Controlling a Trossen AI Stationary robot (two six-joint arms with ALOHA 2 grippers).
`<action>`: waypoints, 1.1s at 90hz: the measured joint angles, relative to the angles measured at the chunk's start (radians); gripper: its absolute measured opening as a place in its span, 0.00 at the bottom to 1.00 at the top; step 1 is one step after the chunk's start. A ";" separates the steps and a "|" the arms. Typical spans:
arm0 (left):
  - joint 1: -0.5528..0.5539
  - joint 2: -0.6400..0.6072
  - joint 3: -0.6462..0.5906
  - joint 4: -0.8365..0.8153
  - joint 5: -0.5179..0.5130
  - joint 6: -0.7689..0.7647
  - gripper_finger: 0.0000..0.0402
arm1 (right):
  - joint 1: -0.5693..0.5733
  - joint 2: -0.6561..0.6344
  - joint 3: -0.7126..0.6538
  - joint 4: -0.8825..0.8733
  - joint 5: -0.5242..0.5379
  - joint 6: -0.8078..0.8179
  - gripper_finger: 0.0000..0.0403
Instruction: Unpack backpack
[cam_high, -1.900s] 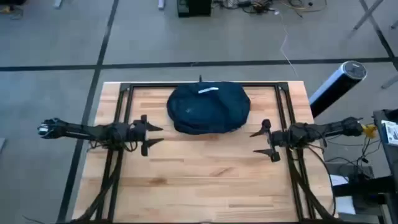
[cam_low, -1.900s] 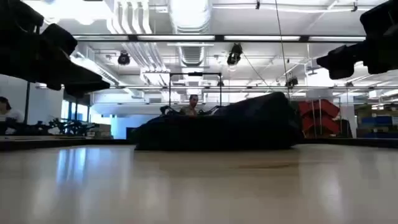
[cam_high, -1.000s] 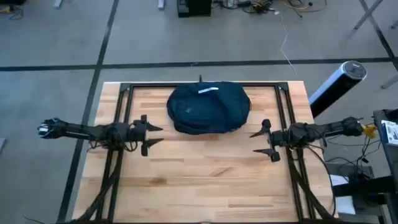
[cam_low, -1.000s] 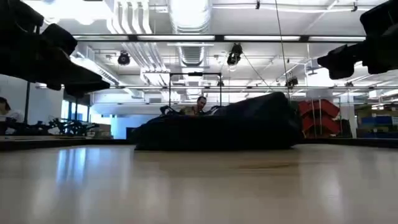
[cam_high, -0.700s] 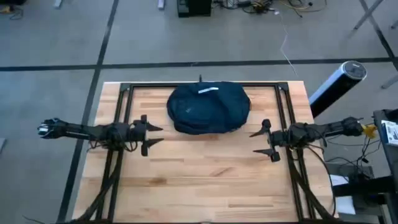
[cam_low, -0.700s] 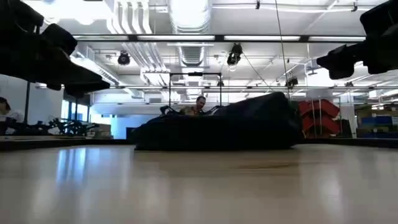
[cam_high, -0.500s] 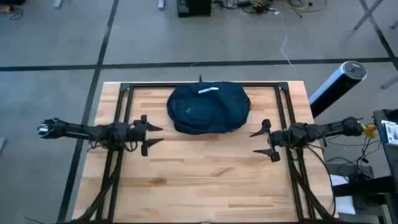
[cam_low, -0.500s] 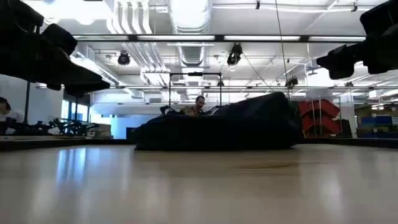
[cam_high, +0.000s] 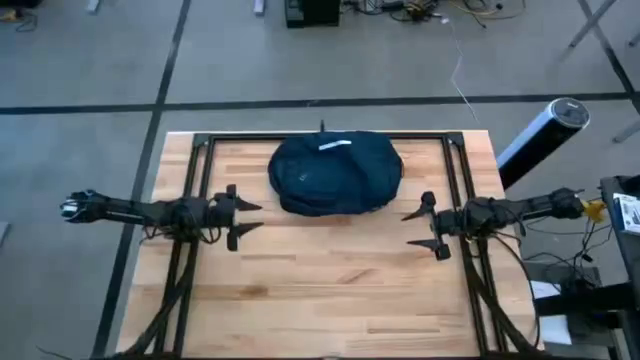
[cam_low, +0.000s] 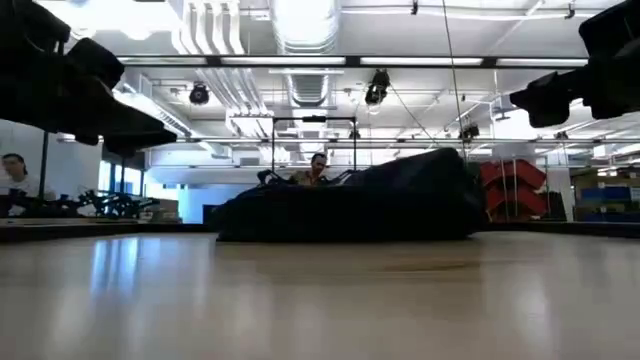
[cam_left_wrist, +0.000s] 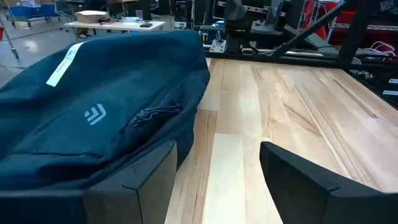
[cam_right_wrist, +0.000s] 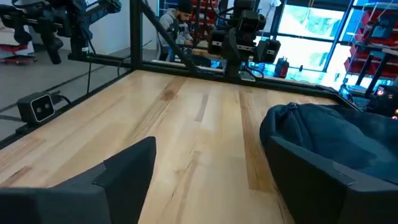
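Backpack (cam_high: 335, 173) closed on bench (cam_high: 320, 290): soft, floppy, probably light; grab near zipper. Left end effector (cam_high: 247, 218) and right end effector (cam_high: 420, 228) apart, clear.

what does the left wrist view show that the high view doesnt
Only the left wrist view shows the small light logo on the backpack's fabric and the folds beside it, close up.

Only the high view shows the whole layout: the left gripper and the right gripper, both open, waiting at either side of the table, apart from the bag.

Both show the dark navy backpack lying closed on the wood, with its white stripe on top.
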 joint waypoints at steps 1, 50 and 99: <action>0.000 0.000 0.000 0.000 0.000 0.000 0.55 | 0.000 0.000 0.000 0.000 0.000 0.000 0.72; 0.000 0.000 0.000 0.000 0.000 0.000 0.55 | 0.000 0.000 0.000 0.000 0.000 0.000 0.73; 0.001 0.009 0.000 0.208 -0.019 0.065 0.55 | 0.000 0.000 0.000 0.000 0.000 0.000 0.75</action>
